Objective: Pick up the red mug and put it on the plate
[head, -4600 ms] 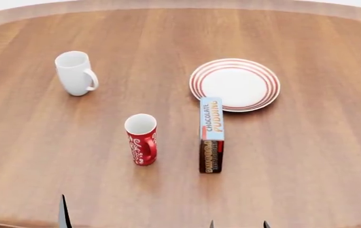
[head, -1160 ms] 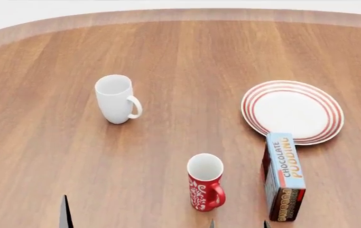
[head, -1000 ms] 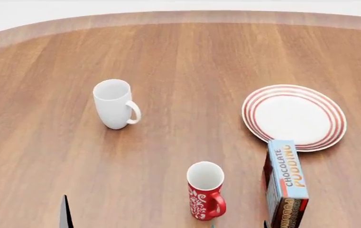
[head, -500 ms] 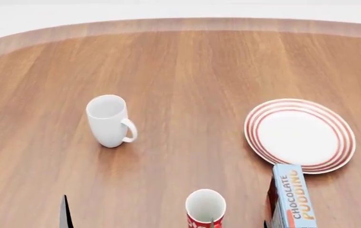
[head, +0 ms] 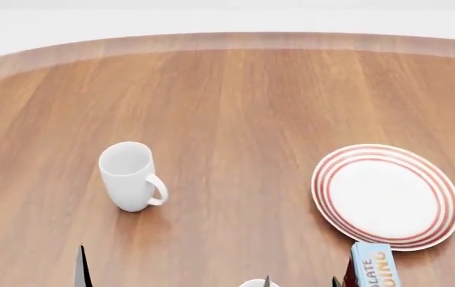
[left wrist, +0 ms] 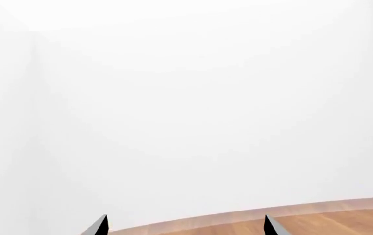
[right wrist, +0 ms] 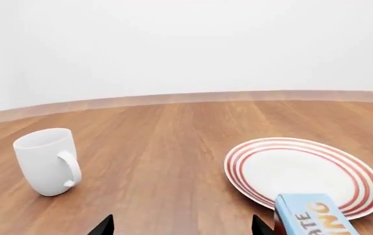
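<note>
Only the white rim of the red mug (head: 256, 282) is seen beside the red-ringed round white plate (head: 386, 195), and both hands are spread open, nothing held.

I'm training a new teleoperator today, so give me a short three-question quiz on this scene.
1. True or false: the plate has nothing resting on its white centre.
2. Which way does the white mug's handle point in the head view? A) toward the plate B) away from the plate C) straight at the far table edge
3. Fill in: the blue box stands just at the plate's ____ rim, on the robot's side.

Key: 1 true; 2 A; 3 near. Only a sliver of the red mug shows at the head view's bottom edge, by the right tool.
</note>
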Controlling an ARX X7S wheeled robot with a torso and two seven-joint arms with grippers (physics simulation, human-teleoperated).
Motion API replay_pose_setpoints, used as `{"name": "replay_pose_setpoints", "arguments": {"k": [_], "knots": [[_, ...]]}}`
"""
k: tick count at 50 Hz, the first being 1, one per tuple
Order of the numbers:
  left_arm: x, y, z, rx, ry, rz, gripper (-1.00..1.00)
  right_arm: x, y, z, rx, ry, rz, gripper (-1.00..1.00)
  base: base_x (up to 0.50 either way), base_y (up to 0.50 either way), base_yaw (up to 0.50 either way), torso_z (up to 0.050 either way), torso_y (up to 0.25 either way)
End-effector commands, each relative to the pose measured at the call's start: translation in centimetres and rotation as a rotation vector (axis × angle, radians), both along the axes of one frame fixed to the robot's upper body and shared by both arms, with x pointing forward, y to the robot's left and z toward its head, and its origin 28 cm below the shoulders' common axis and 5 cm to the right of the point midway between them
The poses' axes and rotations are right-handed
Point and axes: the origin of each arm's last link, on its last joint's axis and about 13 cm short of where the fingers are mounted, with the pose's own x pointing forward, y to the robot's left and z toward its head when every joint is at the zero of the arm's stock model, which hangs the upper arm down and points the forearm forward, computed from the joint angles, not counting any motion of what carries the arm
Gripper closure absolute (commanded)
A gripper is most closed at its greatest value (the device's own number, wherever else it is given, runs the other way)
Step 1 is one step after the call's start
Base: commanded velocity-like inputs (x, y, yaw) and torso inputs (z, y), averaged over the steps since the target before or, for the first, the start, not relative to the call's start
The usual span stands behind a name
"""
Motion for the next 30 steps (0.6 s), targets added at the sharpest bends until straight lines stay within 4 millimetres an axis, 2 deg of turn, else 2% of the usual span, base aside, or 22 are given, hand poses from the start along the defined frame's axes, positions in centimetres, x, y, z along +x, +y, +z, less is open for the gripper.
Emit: {"name": "replay_pose_setpoints", "arguments": {"k": [1, 30], "knots": [[0.0, 0.0, 0.0, -0.001, 0.001, 0.001, -1.0, -0.05, 0.01, 0.05, -0.001, 0.001, 0.0, -1.0, 0.21, 0.0, 0.0, 0.0, 0.0], [0.0, 0.0, 0.0, 0.0, -0.001, 0.003, -1.0, -0.05, 0.02, 0.08, 0.0, 0.0, 0.0, -1.0, 0.21, 0.0, 0.0, 0.0, 0.001]]}}
